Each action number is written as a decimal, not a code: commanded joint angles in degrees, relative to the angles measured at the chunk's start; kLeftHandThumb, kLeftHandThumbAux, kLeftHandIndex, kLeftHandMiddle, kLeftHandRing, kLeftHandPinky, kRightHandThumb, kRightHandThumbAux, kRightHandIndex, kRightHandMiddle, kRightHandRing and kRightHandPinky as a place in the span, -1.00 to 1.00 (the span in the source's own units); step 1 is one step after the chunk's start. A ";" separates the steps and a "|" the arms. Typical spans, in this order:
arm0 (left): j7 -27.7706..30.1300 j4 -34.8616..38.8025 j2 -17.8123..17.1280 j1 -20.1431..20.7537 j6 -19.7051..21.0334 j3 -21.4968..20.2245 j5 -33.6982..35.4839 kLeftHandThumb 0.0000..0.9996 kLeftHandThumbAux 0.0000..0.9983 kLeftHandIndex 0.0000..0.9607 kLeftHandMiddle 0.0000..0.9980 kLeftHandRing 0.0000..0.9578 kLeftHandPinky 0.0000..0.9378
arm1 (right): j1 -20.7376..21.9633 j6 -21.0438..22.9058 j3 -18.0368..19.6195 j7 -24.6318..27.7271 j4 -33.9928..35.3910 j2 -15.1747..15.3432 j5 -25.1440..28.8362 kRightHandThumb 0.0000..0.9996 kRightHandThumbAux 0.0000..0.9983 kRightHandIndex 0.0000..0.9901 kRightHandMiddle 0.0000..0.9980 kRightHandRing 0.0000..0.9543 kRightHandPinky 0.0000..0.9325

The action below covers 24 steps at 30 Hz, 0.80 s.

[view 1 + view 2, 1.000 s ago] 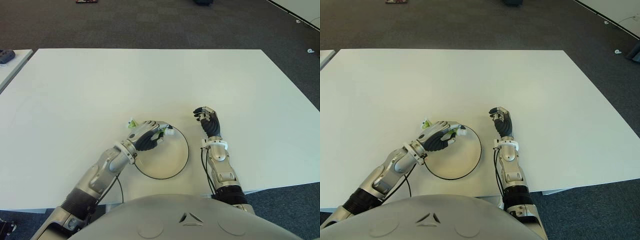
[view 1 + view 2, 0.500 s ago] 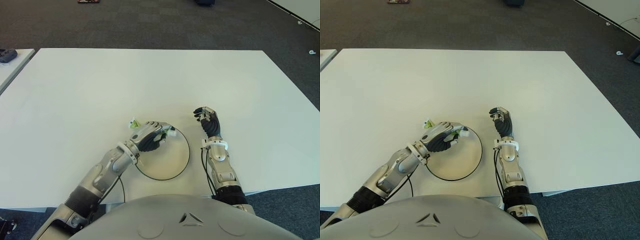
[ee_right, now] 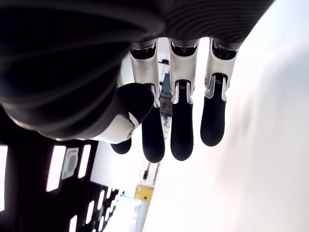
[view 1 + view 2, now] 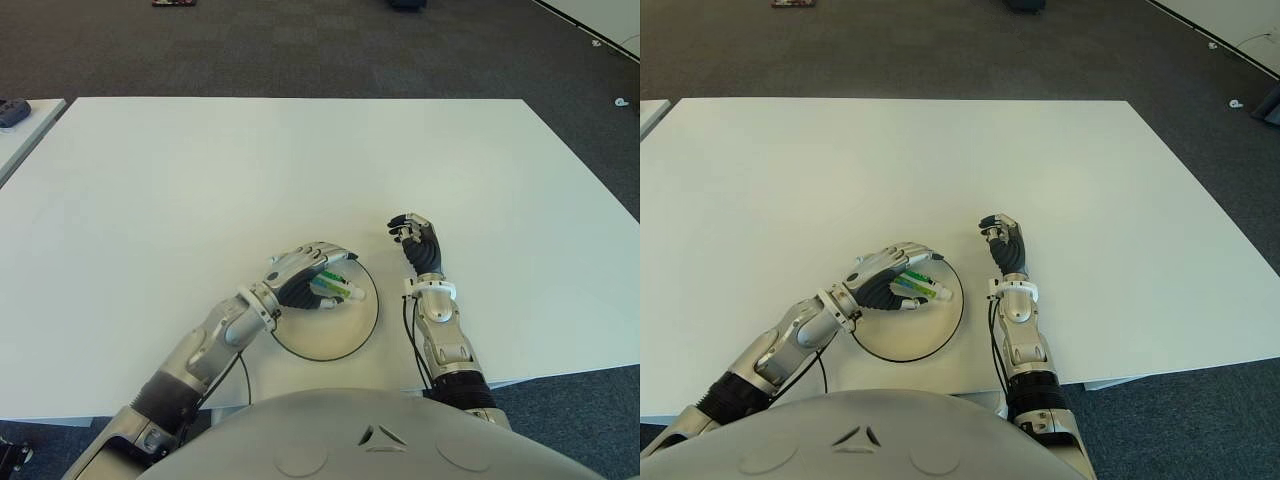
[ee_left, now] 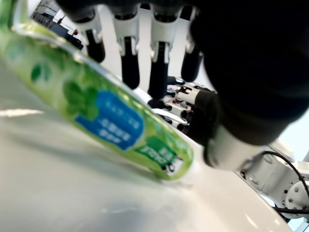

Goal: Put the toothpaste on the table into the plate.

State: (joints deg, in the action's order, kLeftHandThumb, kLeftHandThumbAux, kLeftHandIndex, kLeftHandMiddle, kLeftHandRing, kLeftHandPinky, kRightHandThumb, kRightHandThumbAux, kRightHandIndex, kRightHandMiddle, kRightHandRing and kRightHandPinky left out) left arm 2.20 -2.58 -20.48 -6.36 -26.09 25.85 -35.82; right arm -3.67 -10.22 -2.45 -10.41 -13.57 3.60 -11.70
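Lower centre of the eye views: the green-and-white toothpaste tube (image 4: 330, 286) now lies inside the round white black-rimmed plate (image 4: 350, 335). The left hand (image 4: 300, 275), clamped on it half a second ago, has spread its fingers above it. The right hand (image 4: 419, 243), right of the plate, is unchanged, fingers loosely curled, empty.

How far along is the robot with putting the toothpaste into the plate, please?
Nearly done. The toothpaste now lies inside the plate, its cap end near the rim. The left hand hovers over it with fingers spread, apparently released; the left wrist view shows the tube lying below straightened fingers. The right hand shows to the right of the plate, idle. Left: withdrawing the left hand.
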 commanded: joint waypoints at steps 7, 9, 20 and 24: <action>3.86 0.02 -0.31 -0.36 0.05 -0.23 5.26 -1.00 0.05 -1.00 -1.00 -1.00 -1.00 | 0.53 -0.04 0.13 0.34 -0.68 0.16 0.17 0.68 0.38 -0.15 -0.08 -0.07 -0.03; 4.17 0.03 -0.32 -0.33 -0.01 -0.34 5.64 -1.00 0.01 -1.00 -1.00 -1.00 -1.00 | 0.57 -0.03 0.11 0.42 -0.70 0.18 0.18 0.68 0.38 -0.14 -0.08 -0.07 -0.03; 4.46 0.26 -0.67 -0.06 -0.08 -0.48 5.16 -1.00 -0.04 -1.00 -1.00 -1.00 -1.00 | 0.64 -0.56 0.22 0.85 -1.03 0.21 0.48 0.68 0.38 -0.16 -0.08 -0.05 0.01; 3.97 0.99 -0.78 -0.51 0.05 -0.89 4.98 -0.99 -0.03 -1.00 -1.00 -1.00 -1.00 | 0.63 -0.30 0.26 0.73 -0.96 0.13 0.41 0.68 0.38 -0.16 -0.07 -0.05 0.01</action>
State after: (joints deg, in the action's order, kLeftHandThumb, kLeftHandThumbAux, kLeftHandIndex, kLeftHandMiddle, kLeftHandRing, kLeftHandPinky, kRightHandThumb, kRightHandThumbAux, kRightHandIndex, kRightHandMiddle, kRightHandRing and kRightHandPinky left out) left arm 5.50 -2.16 -20.68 -6.54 -26.40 25.53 -30.82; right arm -3.59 -10.52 -2.40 -9.81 -13.87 3.63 -11.39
